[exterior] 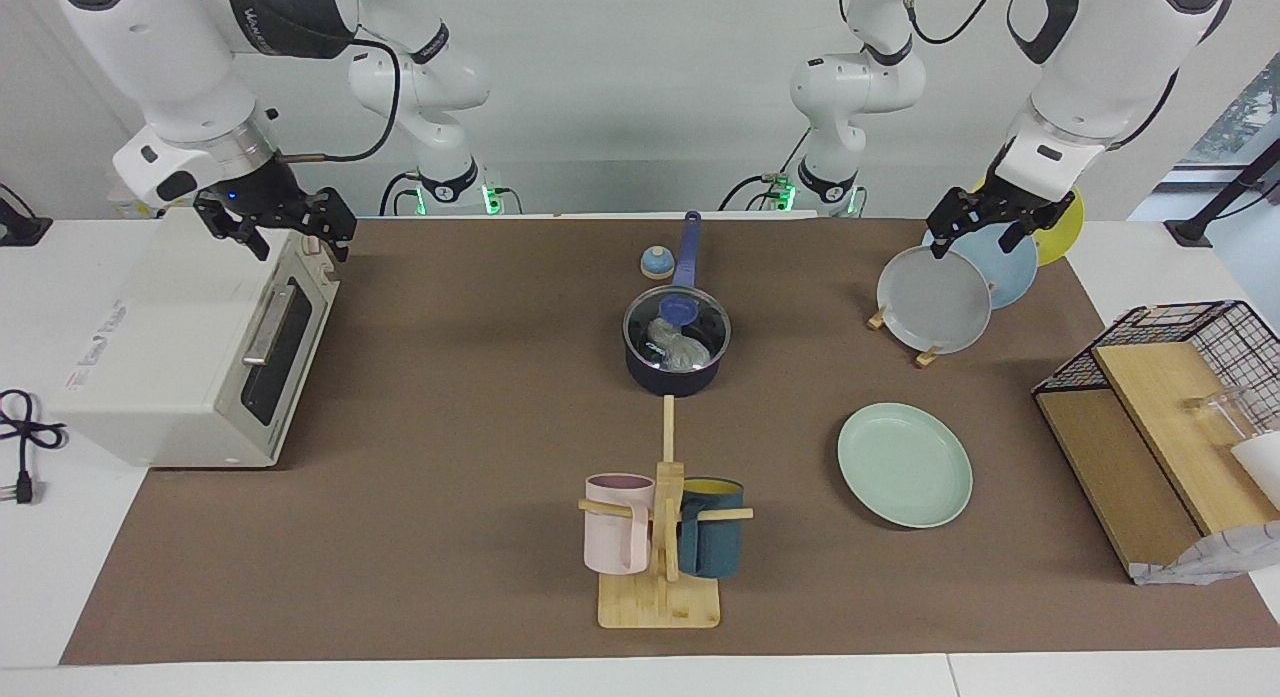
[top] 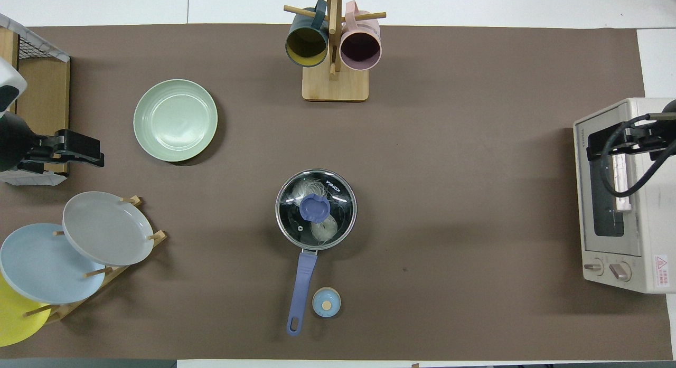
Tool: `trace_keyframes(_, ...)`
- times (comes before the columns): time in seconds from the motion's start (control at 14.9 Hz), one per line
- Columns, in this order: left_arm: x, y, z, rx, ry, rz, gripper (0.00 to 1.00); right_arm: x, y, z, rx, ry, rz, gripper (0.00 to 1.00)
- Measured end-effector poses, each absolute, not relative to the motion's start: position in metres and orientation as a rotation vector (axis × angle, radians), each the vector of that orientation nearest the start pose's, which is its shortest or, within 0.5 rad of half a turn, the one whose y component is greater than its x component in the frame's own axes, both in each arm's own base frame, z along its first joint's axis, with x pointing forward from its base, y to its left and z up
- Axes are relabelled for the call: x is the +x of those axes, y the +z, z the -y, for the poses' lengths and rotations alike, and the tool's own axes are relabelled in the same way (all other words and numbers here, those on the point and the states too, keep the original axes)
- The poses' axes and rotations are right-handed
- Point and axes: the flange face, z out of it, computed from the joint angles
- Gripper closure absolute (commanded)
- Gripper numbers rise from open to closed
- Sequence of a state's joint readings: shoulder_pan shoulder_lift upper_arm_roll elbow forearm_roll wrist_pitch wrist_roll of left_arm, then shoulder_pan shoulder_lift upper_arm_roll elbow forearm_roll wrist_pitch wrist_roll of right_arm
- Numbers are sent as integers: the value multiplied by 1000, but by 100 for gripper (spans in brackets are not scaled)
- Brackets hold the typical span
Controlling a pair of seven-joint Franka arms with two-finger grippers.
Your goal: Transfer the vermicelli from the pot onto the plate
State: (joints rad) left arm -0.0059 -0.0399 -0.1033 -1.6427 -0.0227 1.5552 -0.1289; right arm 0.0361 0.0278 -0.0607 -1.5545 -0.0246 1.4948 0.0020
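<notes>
The navy pot (exterior: 672, 379) with a long blue handle (exterior: 687, 249) stands mid-table, covered by a glass lid (exterior: 710, 322) with a blue knob. The whitish vermicelli (exterior: 670, 345) lies inside, seen through the lid; it also shows in the overhead view (top: 323, 228). The pale mint-green plate (exterior: 905, 464) lies bare, farther from the robots than the pot, toward the left arm's end of the table. My left gripper (exterior: 973, 239) hangs open and empty near the plate rack. My right gripper (exterior: 298, 239) hangs open and empty over the toaster oven. Both arms wait.
A white toaster oven (exterior: 190, 357) stands at the right arm's end. A rack holds grey (exterior: 935, 299), light blue and yellow plates. A wooden mug stand (exterior: 660, 597) holds pink and teal mugs. A small blue round timer (exterior: 656, 264) sits beside the handle. A wire basket (exterior: 1200, 327) holds wooden boards.
</notes>
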Motion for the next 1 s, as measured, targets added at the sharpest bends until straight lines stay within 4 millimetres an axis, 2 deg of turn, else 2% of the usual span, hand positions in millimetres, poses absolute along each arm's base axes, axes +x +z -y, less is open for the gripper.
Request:
trace_keyframes(0.67, 536, 611, 62, -3153, 78, 32, 0, 554, 611, 13, -3160, 138, -35, 0)
trace_keyframes(0.74, 536, 611, 62, -3153, 78, 32, 0, 554, 611, 7, -3146, 137, -19, 0)
trace_keyframes(0.87, 536, 611, 62, -3153, 78, 32, 0, 555, 611, -18, -3102, 123, 39, 0)
trace_keyframes(1.0, 536, 611, 62, -3153, 78, 32, 0, 554, 609, -61, -3091, 123, 67, 0)
